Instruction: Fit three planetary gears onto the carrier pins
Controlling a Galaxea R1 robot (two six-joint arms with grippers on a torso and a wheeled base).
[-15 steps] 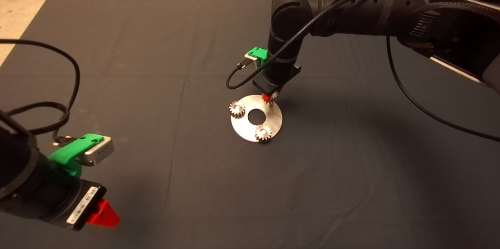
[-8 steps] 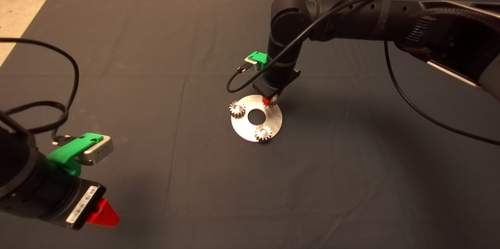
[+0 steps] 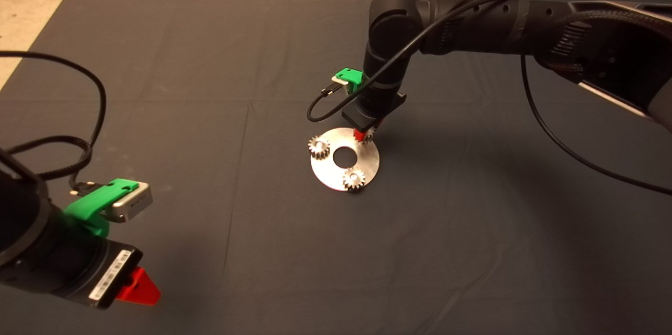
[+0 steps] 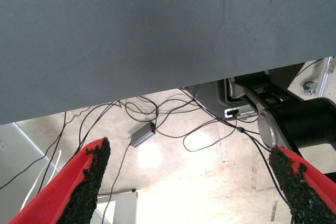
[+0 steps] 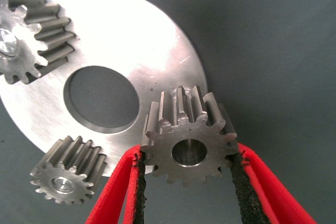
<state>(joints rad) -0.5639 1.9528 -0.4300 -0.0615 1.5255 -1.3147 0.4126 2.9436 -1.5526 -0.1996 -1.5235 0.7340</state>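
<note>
You are on the last of the three installs: two small grey toothed steel gears point(image 3: 318, 146) point(image 3: 354, 178) already sit on their pins, at about nine and five o'clock on the flat shiny round metal disc point(image 3: 367, 159) with the large centre hole. The right gripper point(image 5: 186, 182) has its jaws clenched on the third gear point(image 5: 188, 134) at the disc's one o'clock edge; the bore looks empty, with the gear still held above the pin. Next, press straight down, then release and lift clear. The left gripper point(image 4: 191, 182) waits at the table's lower left with jaws released.
</note>
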